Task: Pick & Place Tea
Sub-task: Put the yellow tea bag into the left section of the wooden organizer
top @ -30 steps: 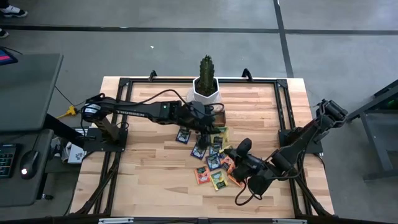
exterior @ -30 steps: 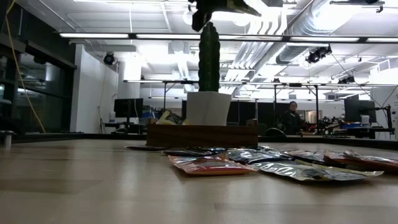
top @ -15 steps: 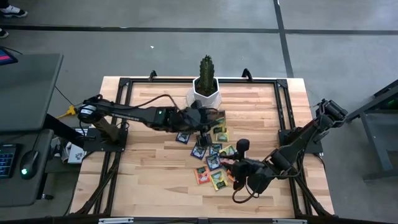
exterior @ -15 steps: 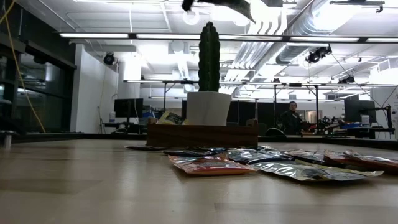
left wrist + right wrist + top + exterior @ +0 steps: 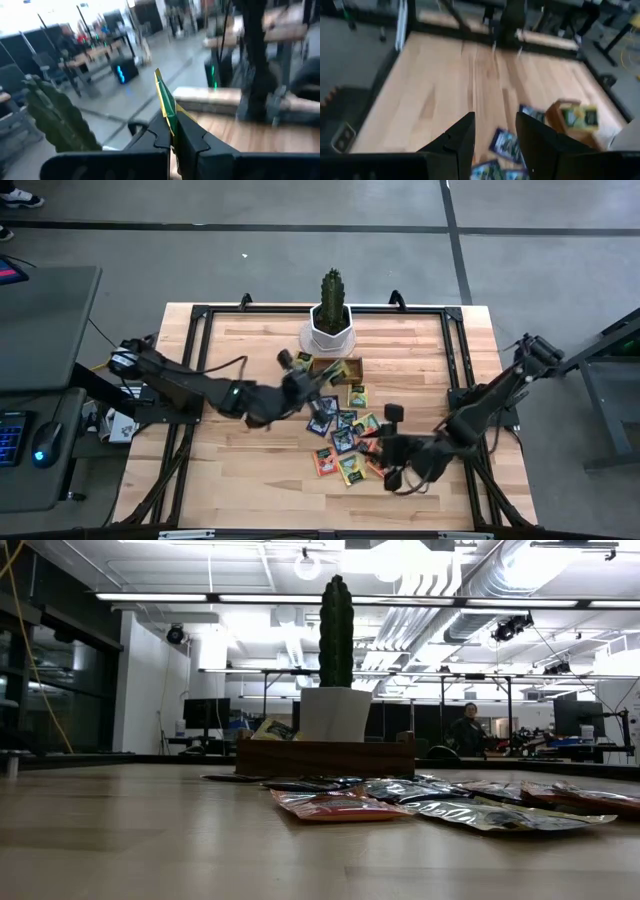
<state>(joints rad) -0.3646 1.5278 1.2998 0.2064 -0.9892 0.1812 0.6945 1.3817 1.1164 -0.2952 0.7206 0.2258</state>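
From my seat the job looks barely begun. Nearest my edge of the table, at about five o'clock, my right gripper (image 5: 388, 448) hangs with its fingers (image 5: 462, 137) spread and empty, just at the edge of the loose tea (image 5: 343, 440), which lies scattered flat around the table's centre. Roughly a dozen sachets are still out there, dark blue, orange-red and yellow-green. At about eleven o'clock from the pile, my left gripper (image 5: 287, 361) is clamped on one yellow-green sachet (image 5: 165, 102), lifted clear of the wood. Farther off at twelve, the wooden tray (image 5: 352, 364) shows just one yellow-green packet inside, in front of the potted cactus (image 5: 331, 305). I judge most of the sorting remains.
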